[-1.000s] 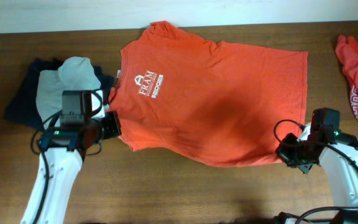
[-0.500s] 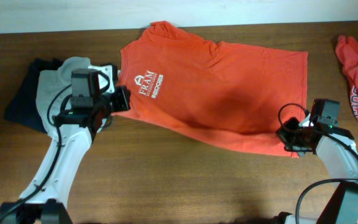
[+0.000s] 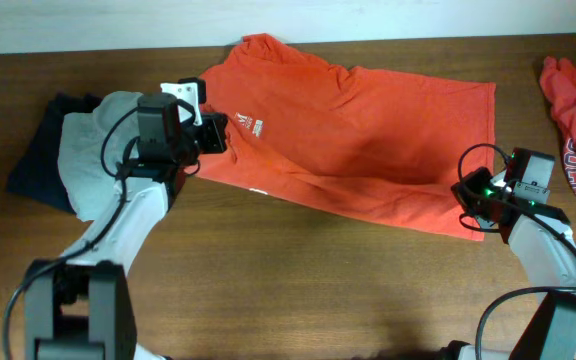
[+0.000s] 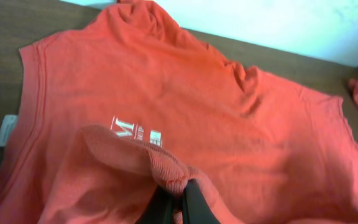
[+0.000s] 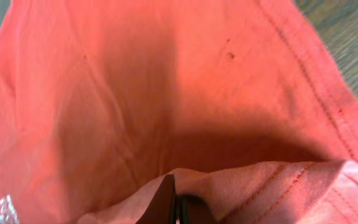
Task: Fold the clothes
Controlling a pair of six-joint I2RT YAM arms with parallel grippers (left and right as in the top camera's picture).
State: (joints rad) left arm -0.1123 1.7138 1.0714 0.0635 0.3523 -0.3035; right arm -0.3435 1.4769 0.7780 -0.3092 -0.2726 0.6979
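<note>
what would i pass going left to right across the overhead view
dark blue cloth → grey cloth → left gripper pinching the shirt's edge → spread t-shirt → right gripper on its corner → second t-shirt at the right edge

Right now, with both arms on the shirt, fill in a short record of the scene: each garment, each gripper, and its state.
spread T-shirt: orange-red, on the table, near edge raised at both ends
left gripper: shut on the near edge at the collar end, above the white lettering
right gripper: shut on the near corner at the hem end
second T-shirt: crumpled at the table's right edge, untouched
grey and dark garments: heaped beside the left arm
</note>
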